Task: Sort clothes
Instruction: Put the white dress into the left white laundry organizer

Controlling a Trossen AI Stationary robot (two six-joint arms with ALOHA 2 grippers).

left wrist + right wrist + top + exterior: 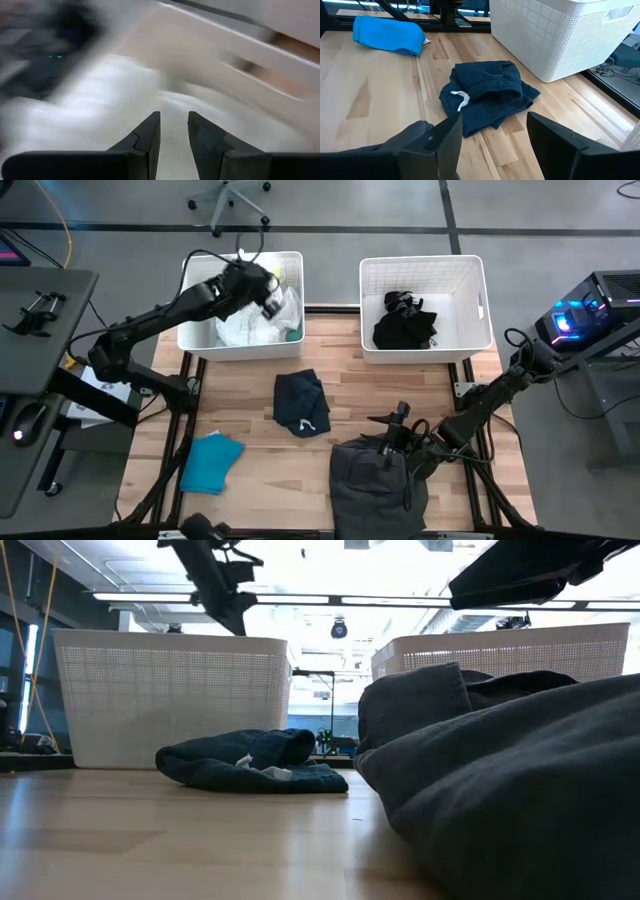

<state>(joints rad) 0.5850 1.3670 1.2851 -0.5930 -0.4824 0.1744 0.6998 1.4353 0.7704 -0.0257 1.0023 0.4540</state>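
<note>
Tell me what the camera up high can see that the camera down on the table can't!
Only the high view shows inside the baskets: white and pale clothes in the left white plastic basket, black clothes in the right white plastic basket, plus the bright blue folded garment. Only the low view shows ceiling lights. Both show the navy drawstring garment and the big dark grey garment.

You have bare tabletop (250, 470) between the bright blue garment (210, 461) and the navy garment (300, 402); two white baskets (425, 305) wall the far edge, apart at the middle.
</note>
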